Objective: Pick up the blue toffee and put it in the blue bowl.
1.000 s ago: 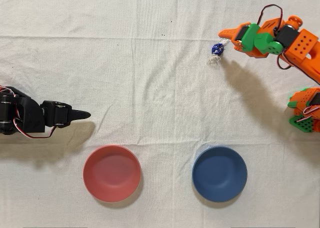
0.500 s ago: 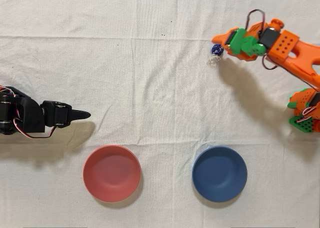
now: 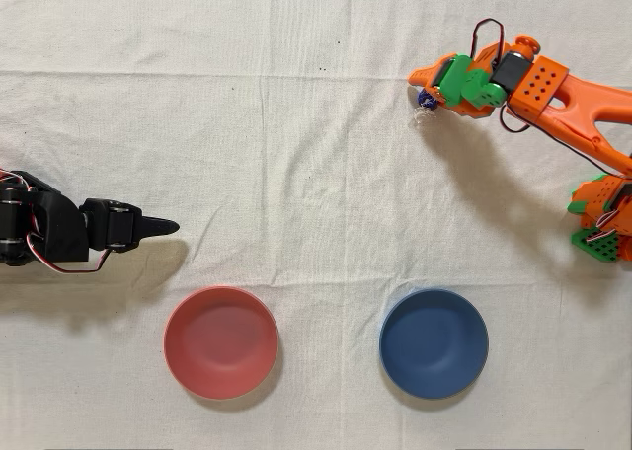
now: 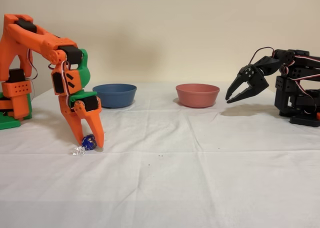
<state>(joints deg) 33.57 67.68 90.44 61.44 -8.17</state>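
Orange gripper at lower left of the fixed view straddles the blue toffee on the cloth, jaws not yet clamped; slick wrapper could squirt out sideways, never reaching blue bowl.

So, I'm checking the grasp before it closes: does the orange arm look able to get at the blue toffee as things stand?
Probably yes. The gripper is down at the cloth with its fingers around the blue toffee, and nothing else lies near it.
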